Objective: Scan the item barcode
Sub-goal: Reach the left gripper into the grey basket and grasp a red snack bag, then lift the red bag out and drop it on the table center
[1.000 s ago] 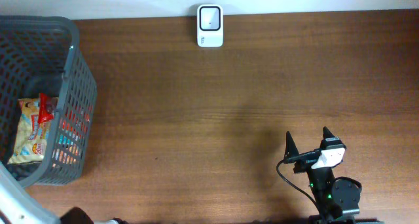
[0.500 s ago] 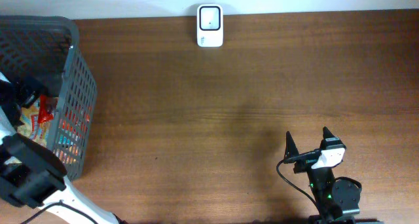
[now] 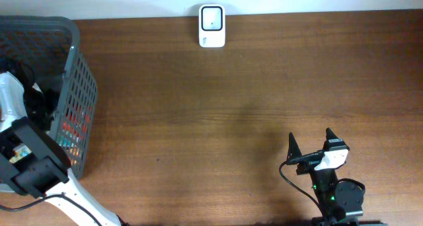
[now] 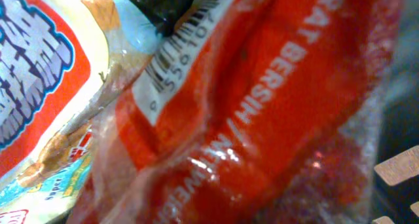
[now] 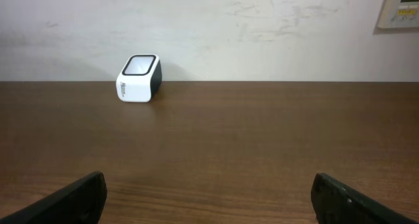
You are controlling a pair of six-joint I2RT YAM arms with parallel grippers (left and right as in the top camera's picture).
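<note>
**Left arm now down inside the basket, camera pressed close to a red packet**

Since the frame a second ago, the left arm (image 3: 30, 161) has swung in from the lower left edge. It now reaches into the grey basket (image 3: 79, 87) at the left end of the counter (image 3: 231, 120) and covers the snack packets that lay open to view before. The right arm has not moved.

The left claw is down inside the basket. Its fingers show in neither the overhead view nor its own wrist camera, so I cannot tell whether it has hold of anything.

The left wrist camera is filled by a red packet (image 4: 262, 119), very close to the lens. The packet is glossy, crinkled plastic film with white lettering and bright glare spots. Its barcode (image 4: 180, 47) is a white strip of black bars and digits, running at a slant in the upper left part of the packet. Just beside the red packet, on the left, lies a second packet (image 4: 46, 86), pale yellow with blue cartoon lettering.

The basket is plastic mesh with narrow slots, and red shows through its side wall.

The right claw (image 3: 311, 144) rests near the counter's front edge, its two dark pointed fingers spread wide and holding nothing. The scanner (image 3: 212, 26), a small white box with a dark rounded window, stands at the far edge of the brown wood-grain counter, well apart from both arms.
</note>
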